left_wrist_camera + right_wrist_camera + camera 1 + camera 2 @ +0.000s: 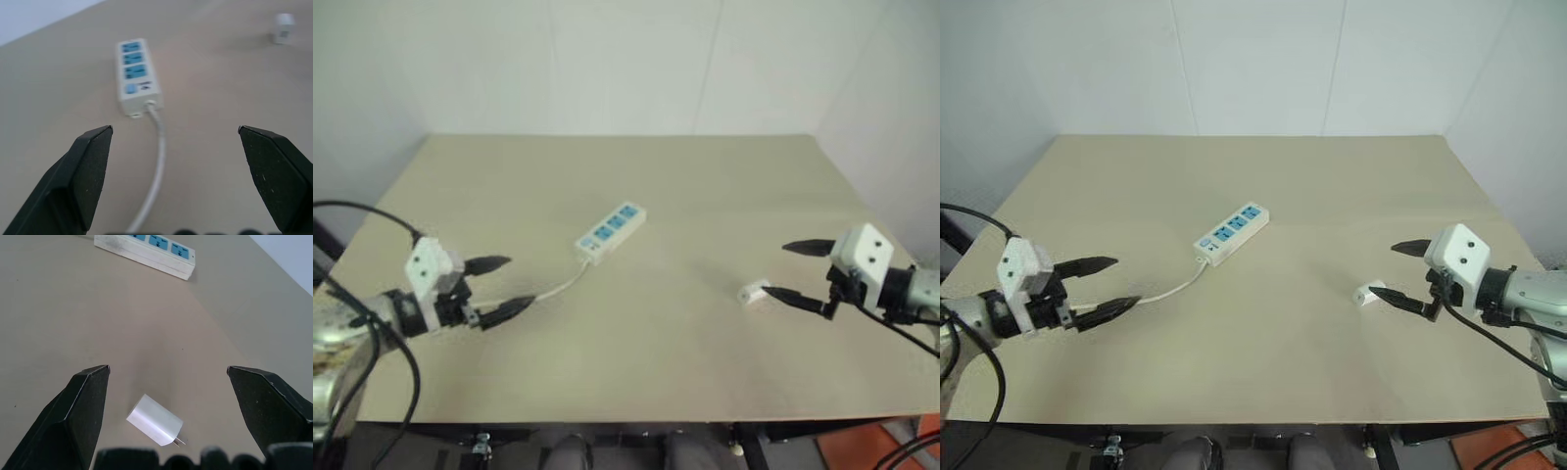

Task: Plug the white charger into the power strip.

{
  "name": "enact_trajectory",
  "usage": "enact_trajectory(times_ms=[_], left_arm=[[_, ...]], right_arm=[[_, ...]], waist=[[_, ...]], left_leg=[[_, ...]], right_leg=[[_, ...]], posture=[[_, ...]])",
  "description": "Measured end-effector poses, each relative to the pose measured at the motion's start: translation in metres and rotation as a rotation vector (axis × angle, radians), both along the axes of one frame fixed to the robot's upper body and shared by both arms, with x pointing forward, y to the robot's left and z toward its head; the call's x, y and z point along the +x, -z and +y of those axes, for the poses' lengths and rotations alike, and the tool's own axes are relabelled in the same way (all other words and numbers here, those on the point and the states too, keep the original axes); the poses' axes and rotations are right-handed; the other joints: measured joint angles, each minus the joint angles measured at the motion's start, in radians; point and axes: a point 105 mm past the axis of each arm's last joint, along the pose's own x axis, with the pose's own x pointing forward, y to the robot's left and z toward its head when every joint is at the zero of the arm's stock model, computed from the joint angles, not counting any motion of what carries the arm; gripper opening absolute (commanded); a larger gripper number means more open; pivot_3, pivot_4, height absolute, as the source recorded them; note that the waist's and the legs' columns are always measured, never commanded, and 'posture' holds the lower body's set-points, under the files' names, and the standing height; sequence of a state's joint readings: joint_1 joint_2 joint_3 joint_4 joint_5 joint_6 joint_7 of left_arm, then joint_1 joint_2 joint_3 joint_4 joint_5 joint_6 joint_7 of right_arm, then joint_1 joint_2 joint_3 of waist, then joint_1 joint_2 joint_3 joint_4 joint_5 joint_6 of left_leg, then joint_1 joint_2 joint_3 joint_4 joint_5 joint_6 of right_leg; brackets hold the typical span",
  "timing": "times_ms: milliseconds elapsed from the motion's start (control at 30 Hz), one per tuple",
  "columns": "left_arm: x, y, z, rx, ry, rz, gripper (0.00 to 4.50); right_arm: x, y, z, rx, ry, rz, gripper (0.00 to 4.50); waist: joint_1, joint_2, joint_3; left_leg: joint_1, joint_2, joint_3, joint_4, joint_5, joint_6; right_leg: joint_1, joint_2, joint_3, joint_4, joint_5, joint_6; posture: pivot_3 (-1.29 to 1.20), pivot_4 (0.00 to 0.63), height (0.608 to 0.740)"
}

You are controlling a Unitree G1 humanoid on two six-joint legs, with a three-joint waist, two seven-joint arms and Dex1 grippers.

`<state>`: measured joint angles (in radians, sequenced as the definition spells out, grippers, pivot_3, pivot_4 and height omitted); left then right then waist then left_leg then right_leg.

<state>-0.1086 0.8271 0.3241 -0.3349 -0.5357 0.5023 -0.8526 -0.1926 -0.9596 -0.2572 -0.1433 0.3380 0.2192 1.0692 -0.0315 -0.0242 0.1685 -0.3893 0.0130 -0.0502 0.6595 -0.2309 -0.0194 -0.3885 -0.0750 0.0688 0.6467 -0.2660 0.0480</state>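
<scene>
Right wrist view is showing the small white boxy plastic charger (155,426) lying unplugged on the tan desk (1263,362) between the right gripper (166,372)'s spread, empty fingers, well apart from the long white blue-socketed power strip (1231,233), while the left gripper (1102,284) is hovering open over the thin white cord (1167,290), so everything is remaining.

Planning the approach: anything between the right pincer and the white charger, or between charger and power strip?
Nothing visible. The right pincer is open beside the white charger, and bare table lies between it and the power strip.
</scene>
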Motion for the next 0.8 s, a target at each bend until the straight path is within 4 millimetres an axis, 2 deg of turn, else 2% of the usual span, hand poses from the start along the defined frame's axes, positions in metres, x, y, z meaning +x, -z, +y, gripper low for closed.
enact_trajectory(times_ms=[167,333,567,800], left_arm=[[0.040,0.000,-0.013,-0.118,-0.090,-0.026,4.48],[0.068,0.022,-0.030,-0.183,-0.125,0.042,4.48],[0.111,0.044,-0.063,-0.244,-0.107,0.077,4.48],[0.134,0.061,-0.095,-0.199,-0.042,0.088,4.48]], right_arm=[[0.003,-0.002,0.009,0.001,-0.034,-0.009,4.50],[0.005,-0.005,0.015,0.002,-0.053,-0.023,4.50],[0.006,-0.006,0.020,0.018,-0.070,-0.033,4.50],[0.005,-0.008,0.027,0.023,-0.089,-0.046,4.50]], waist=[[0.009,0.000,0.000],[0.010,0.000,0.000],[0.020,-0.001,0.000],[0.016,-0.001,0.001]], left_leg=[[-0.001,-0.001,0.000,0.000,0.000,0.000],[-0.001,-0.001,0.000,0.000,0.000,0.000],[-0.002,-0.002,-0.001,0.001,0.000,0.000],[-0.003,-0.003,-0.001,0.001,0.000,0.000]], right_leg=[[0.000,-0.001,0.000,0.000,0.001,0.001],[-0.001,0.000,0.000,0.000,0.001,0.001],[0.000,-0.001,0.000,0.000,0.001,0.001],[-0.001,-0.001,0.000,0.000,0.001,0.001]], posture=[[0.00,0.150,0.740],[0.00,0.150,0.740],[0.00,0.150,0.740],[0.00,0.150,0.740]])
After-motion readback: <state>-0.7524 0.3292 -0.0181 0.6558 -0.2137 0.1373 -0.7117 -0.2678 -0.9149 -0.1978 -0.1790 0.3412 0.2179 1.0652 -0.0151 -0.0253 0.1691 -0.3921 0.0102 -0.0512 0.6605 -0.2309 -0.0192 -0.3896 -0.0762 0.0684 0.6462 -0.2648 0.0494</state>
